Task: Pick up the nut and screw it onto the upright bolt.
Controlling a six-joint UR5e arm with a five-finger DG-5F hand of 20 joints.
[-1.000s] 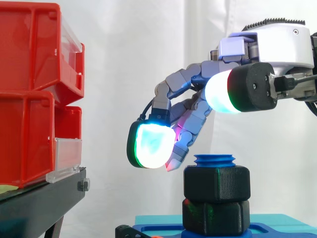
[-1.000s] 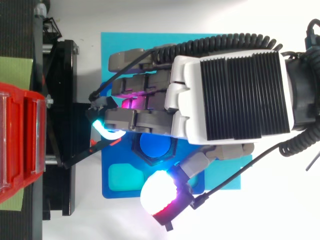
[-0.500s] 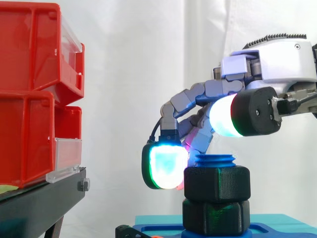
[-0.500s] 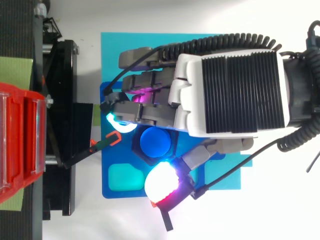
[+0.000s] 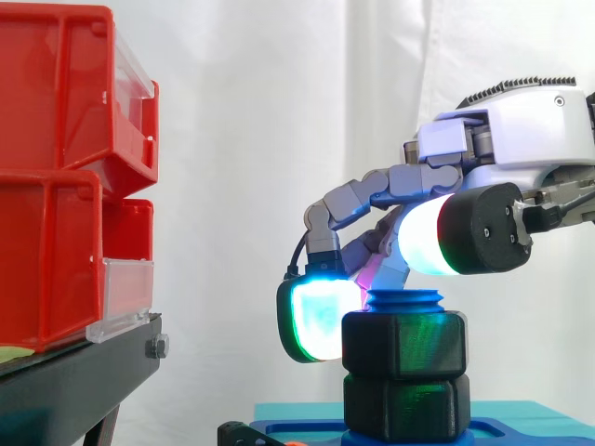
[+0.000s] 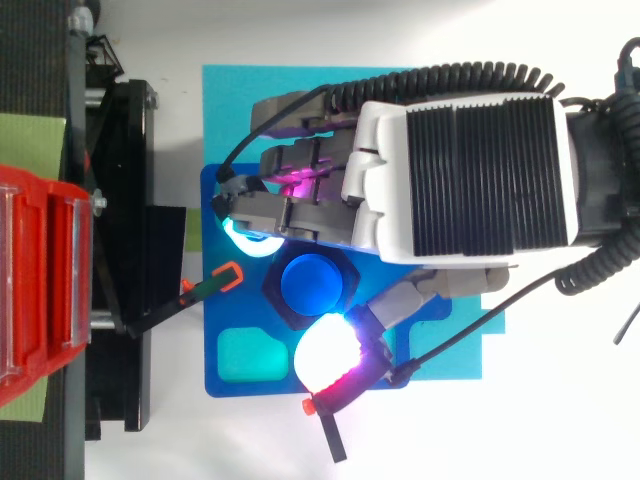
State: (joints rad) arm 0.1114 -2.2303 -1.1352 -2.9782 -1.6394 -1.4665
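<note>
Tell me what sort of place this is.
Probably a robotics lab test bench: a white curtain backdrop, red bins on a black stand, and a blue fixture plate holding an upright bolt with nuts.

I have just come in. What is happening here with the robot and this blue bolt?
A robot hand is working on a black hexagonal plastic nut that sits on the upright blue threaded bolt. Its fingers are curled round the nut, with one glowing pad against the nut's side. The top threads of the bolt show just above the nut. A second black nut sits below it on the blue base.
</note>
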